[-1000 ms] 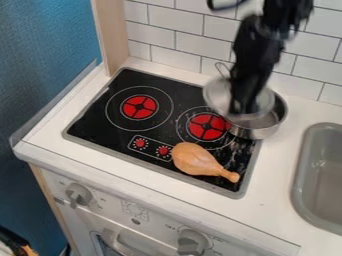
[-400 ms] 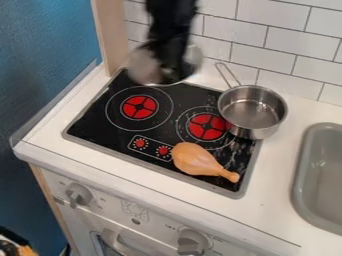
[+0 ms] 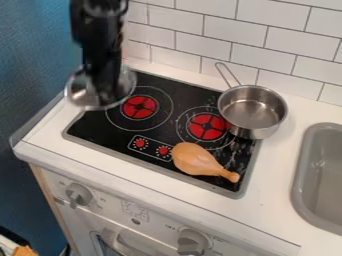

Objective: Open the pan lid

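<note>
Pan lid [image 3: 79, 94], round and shiny, held in the black hand [image 3: 105, 99], open steel pan [image 3: 252, 111] with looped wire handle [image 3: 228, 74]

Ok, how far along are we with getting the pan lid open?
Opening looks done: the pan is uncovered, its inside in plain view. In hand: the lid is at the gripper, over the far-left part of the stovetop, apparently held up. Left, probably: setting it down and letting go.
</note>
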Robot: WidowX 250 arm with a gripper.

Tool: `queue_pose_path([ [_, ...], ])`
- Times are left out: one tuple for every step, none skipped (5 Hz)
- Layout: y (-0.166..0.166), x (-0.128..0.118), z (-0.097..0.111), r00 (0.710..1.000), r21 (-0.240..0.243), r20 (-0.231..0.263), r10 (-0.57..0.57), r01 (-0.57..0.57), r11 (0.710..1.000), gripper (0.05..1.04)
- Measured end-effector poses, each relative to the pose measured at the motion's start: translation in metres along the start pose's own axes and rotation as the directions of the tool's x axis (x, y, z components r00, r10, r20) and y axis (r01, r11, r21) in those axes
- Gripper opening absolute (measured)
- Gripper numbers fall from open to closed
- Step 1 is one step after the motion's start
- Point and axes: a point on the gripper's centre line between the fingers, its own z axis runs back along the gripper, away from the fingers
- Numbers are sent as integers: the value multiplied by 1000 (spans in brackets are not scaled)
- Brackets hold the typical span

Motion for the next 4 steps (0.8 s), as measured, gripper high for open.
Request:
queue_pose_path([
  [1, 8, -27, 999, 39, 37, 30, -32, 999, 268],
  [4, 7, -49, 998, 76, 52, 20, -24, 997, 268],
  [3, 1, -59, 1000, 79, 28, -10, 8, 997, 268],
  [2, -2, -65, 999, 83, 14, -33, 31, 996, 268],
])
